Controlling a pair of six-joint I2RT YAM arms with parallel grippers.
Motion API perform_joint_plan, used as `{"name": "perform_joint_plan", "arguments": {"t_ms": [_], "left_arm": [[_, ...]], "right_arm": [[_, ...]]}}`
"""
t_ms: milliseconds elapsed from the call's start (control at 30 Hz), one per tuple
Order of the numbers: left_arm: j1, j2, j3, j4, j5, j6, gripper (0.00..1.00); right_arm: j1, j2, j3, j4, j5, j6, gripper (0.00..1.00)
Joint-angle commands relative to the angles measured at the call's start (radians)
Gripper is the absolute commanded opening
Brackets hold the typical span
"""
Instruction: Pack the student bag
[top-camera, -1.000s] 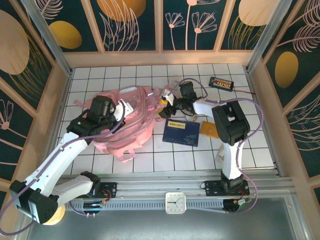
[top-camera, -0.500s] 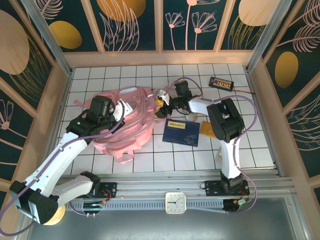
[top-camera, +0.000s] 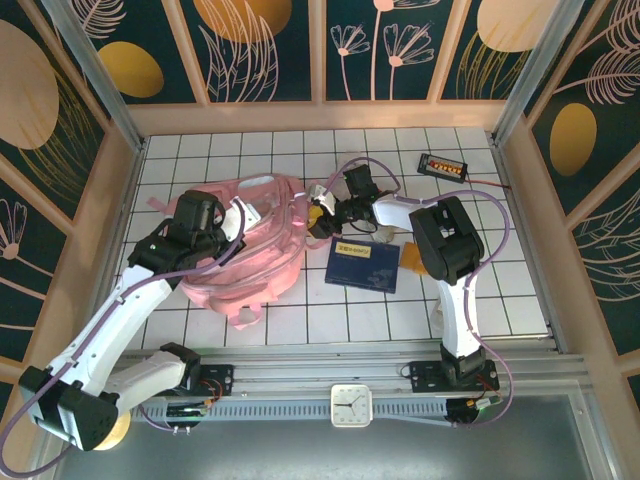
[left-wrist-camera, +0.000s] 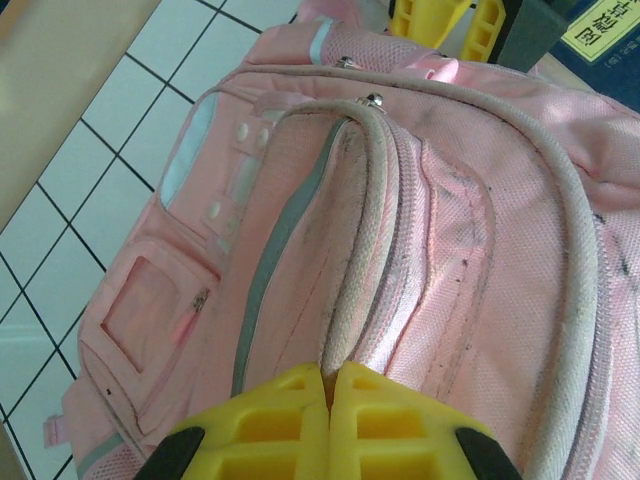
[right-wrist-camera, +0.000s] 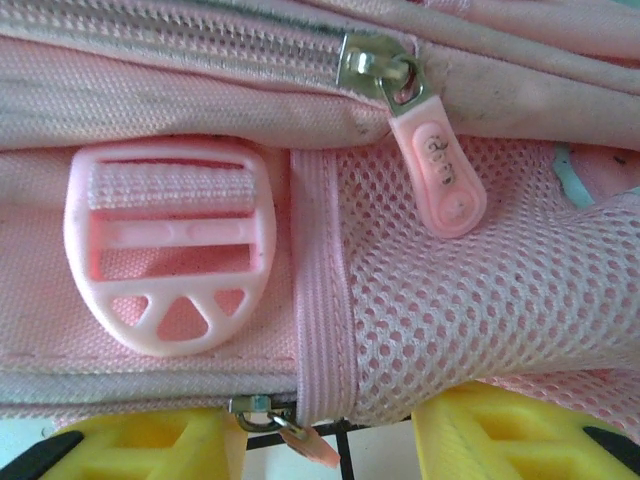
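Observation:
The student bag (top-camera: 250, 250), a large pink backpack, lies on the white tiled table left of centre. My left gripper (top-camera: 243, 215) is over its top, shut on the whitish piped rim (left-wrist-camera: 350, 300) of the bag; the yellow fingertips (left-wrist-camera: 290, 400) meet on the cord. My right gripper (top-camera: 322, 212) is at the bag's right edge. Its yellow fingers (right-wrist-camera: 150, 445) stand apart, open. Between them are a pink webbing strip (right-wrist-camera: 320, 300), mesh fabric and a small zipper pull (right-wrist-camera: 305, 445). A larger pink zipper pull (right-wrist-camera: 440, 175) and a pink buckle (right-wrist-camera: 170, 245) lie just beyond.
A dark blue book (top-camera: 362, 265) lies right of the bag, with an orange flat item (top-camera: 413, 257) beside it. A small black device (top-camera: 442, 165) sits at the back right. A white clock (top-camera: 351, 405) rests on the front rail. Wooden walls ring the table.
My right gripper has moved left up against the bag's edge and its jaws have narrowed. The left arm has shifted slightly left, its grip unchanged.

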Motion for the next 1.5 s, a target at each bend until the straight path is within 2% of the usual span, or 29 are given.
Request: {"name": "perform_joint_plan", "arguments": {"t_ms": [0, 100, 233, 400, 700, 767, 833, 900, 1000, 1133, 1200, 1400, 1467], "left_arm": [[0.015, -0.031, 0.042, 0.088, 0.008, 0.015, 0.0], [0.018, -0.035, 0.04, 0.088, 0.009, 0.011, 0.0], [0.02, -0.037, 0.044, 0.085, 0.007, 0.011, 0.0], [0.023, -0.033, 0.048, 0.086, 0.003, 0.018, 0.0], [0.024, -0.03, 0.051, 0.093, 0.017, 0.005, 0.0], [0.024, -0.035, 0.05, 0.09, 0.012, 0.005, 0.0], [0.024, -0.038, 0.049, 0.083, 0.012, 0.005, 0.0], [0.024, -0.04, 0.048, 0.079, 0.012, 0.003, 0.0], [0.024, -0.04, 0.05, 0.073, 0.015, 0.0, 0.0], [0.024, -0.038, 0.056, 0.07, 0.01, -0.001, 0.0], [0.024, -0.038, 0.059, 0.07, 0.006, -0.002, 0.0], [0.024, -0.035, 0.063, 0.066, -0.004, -0.011, 0.0], [0.024, -0.031, 0.068, 0.065, -0.015, -0.018, 0.0]], "right_arm": [[0.007, -0.001, -0.003, -0.038, -0.007, 0.005, 0.43], [0.007, -0.008, -0.013, -0.038, -0.012, 0.012, 0.38], [0.009, -0.017, -0.024, -0.041, -0.04, 0.03, 0.47], [0.013, -0.026, -0.035, -0.044, -0.063, 0.038, 0.48], [0.01, -0.032, -0.047, -0.023, -0.037, 0.057, 0.3], [0.008, -0.031, -0.048, -0.013, -0.035, 0.066, 0.28], [0.005, -0.031, -0.052, 0.007, -0.035, 0.081, 0.3], [0.001, -0.033, -0.059, 0.047, -0.038, 0.108, 0.38], [-0.003, -0.031, -0.053, 0.088, -0.048, 0.135, 0.43], [-0.005, -0.022, -0.026, 0.096, -0.056, 0.138, 0.43], [-0.006, -0.018, -0.019, 0.095, -0.061, 0.141, 0.36], [-0.009, -0.019, -0.017, 0.051, -0.076, 0.121, 0.0], [-0.012, -0.033, -0.025, 0.015, -0.075, 0.103, 0.0]]}}
